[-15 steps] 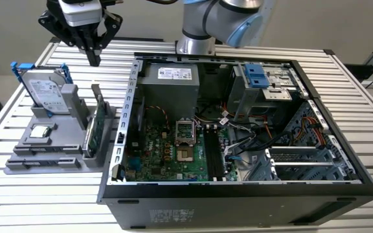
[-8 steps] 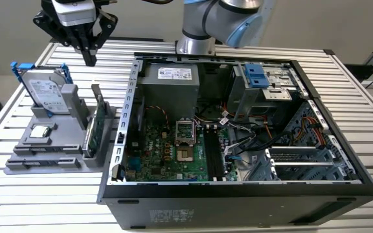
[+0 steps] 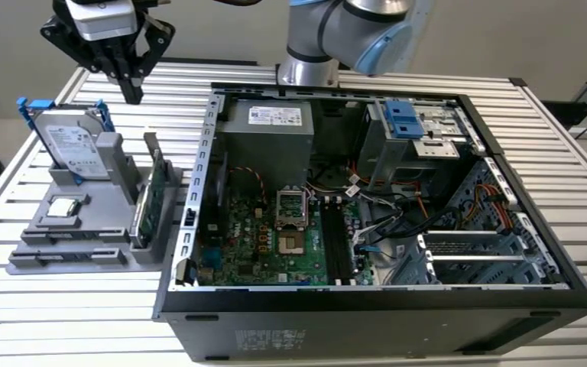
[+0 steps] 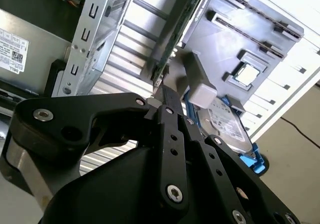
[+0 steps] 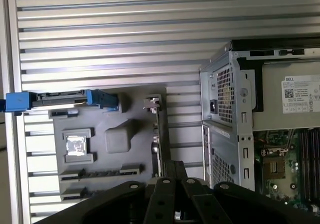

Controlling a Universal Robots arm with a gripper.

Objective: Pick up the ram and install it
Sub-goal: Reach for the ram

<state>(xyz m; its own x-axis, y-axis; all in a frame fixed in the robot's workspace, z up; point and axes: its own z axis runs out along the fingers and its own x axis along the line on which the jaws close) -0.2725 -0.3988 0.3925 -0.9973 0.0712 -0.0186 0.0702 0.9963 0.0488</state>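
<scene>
The ram (image 5: 100, 172) appears as a thin dark strip standing on edge in a long slot of the grey holder (image 5: 135, 154) on the desk (image 3: 69, 306). It sits at the holder's end away from the hard drive (image 3: 74, 145), just past the processor chip (image 5: 76, 145); its chips cannot be made out. The gripper (image 3: 131, 93) hangs above the holder, well apart from the ram and closer to the upright green card (image 3: 144, 218) along the holder's side. Its fingers are drawn together at the tips, pinching nothing and touching nothing.
</scene>
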